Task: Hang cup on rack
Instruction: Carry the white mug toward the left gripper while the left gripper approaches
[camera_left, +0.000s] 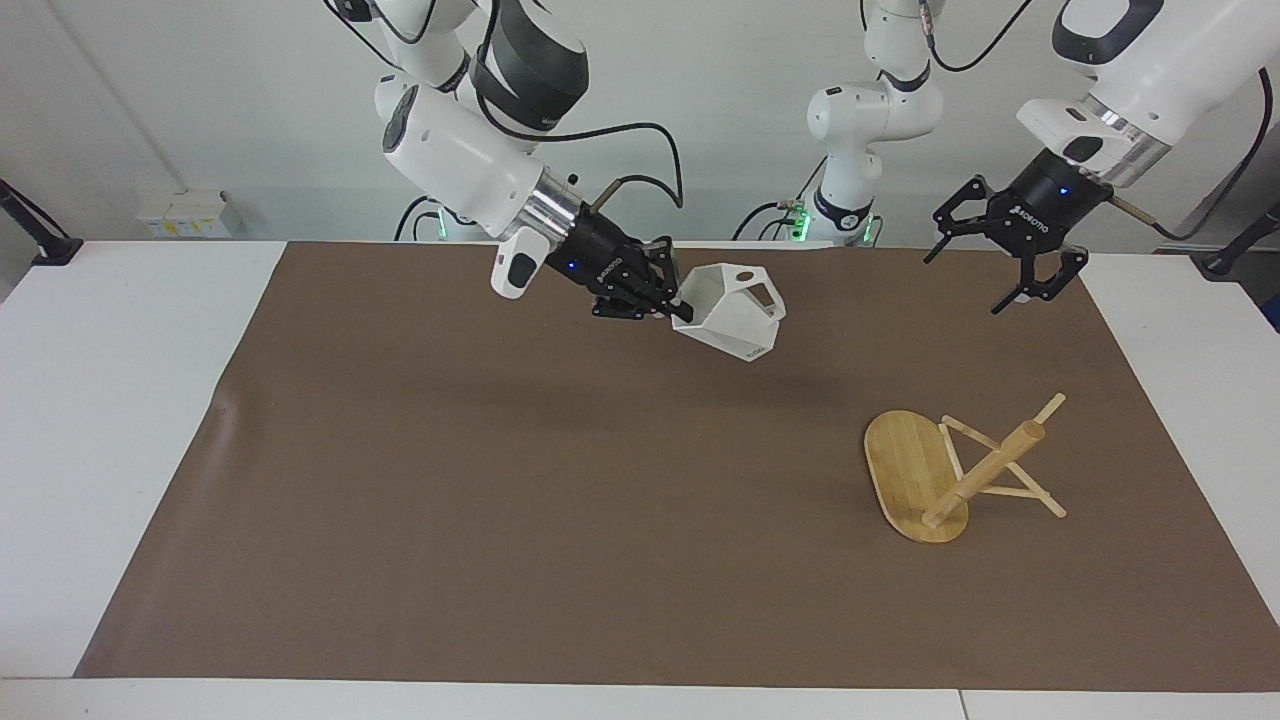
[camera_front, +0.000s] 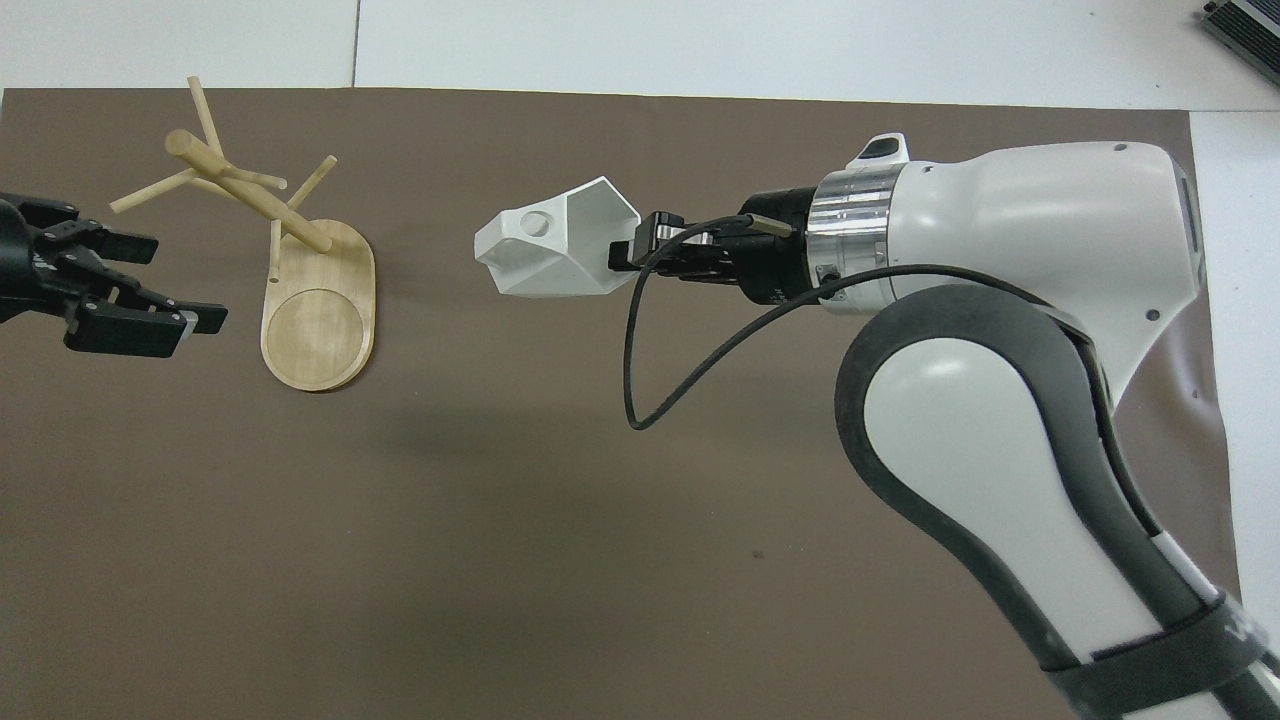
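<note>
The right end effector (camera_left: 678, 307), arm stretched high and slanting downward, pinches the rim of the white faceted cup (camera_left: 733, 313) over the desk's (camera_left: 140, 420) brown mat (camera_left: 520, 500), while the left end effector (camera_left: 1000, 270) hangs spread open near the upright bamboo mug rack (camera_left: 950, 470).

Bright, even overhead light, sharp focus, soft diffuse shadows on the brown mat (camera_left: 560, 480)

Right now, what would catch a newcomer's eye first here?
The white cup, held in the air by its rim in the right gripper over the middle of the brown mat. Then the rack, standing upright on the mat toward the left arm's end, with the open left gripper over the mat near it.
</note>
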